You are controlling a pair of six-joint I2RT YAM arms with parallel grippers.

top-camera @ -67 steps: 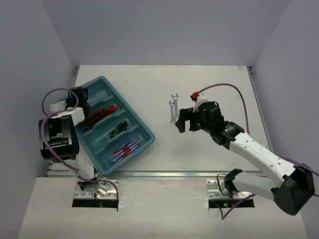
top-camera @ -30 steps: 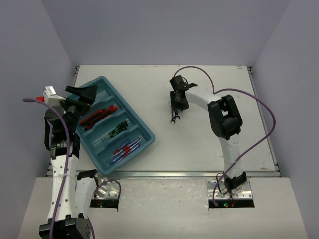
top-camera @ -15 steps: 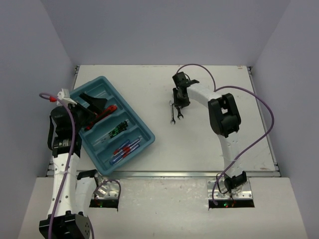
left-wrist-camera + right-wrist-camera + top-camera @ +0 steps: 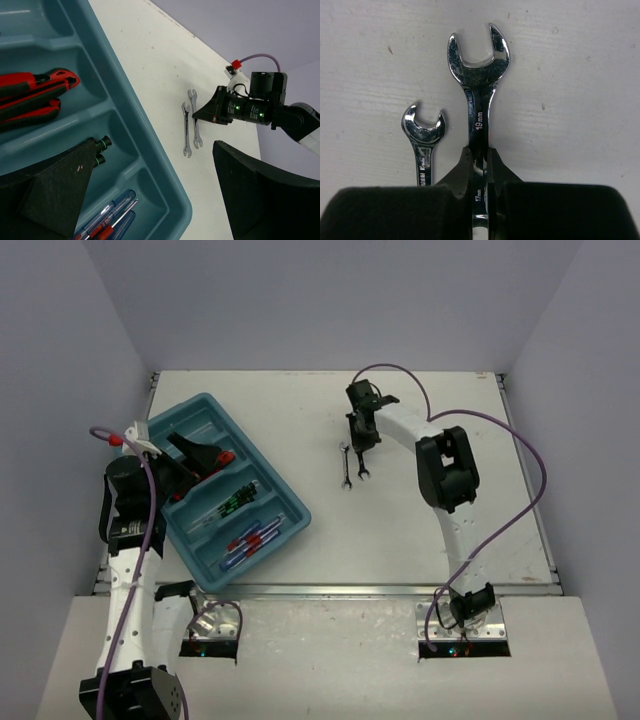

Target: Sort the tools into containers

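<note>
Two silver wrenches lie side by side on the white table. My right gripper (image 4: 480, 155) is shut on the shank of the larger wrench (image 4: 479, 85) (image 4: 363, 470), which rests flat. Just left of it lies the smaller wrench (image 4: 423, 135) (image 4: 346, 466), untouched. The teal tray (image 4: 300, 510) holds red-handled pliers (image 4: 35, 95), black screwdrivers with green marks (image 4: 232, 502) and blue-and-red screwdrivers (image 4: 250, 538) in separate compartments. My left gripper (image 4: 197, 453) hangs open over the tray near the pliers, holding nothing.
The tray sits slanted at the table's left side, its near corner (image 4: 182, 220) rounded. Grey walls enclose the table on three sides. A purple cable (image 4: 500, 430) loops from the right arm over the table's right half.
My right gripper's fingers have closed onto the larger wrench. The left gripper has shifted slightly right over the tray, and opened.
</note>
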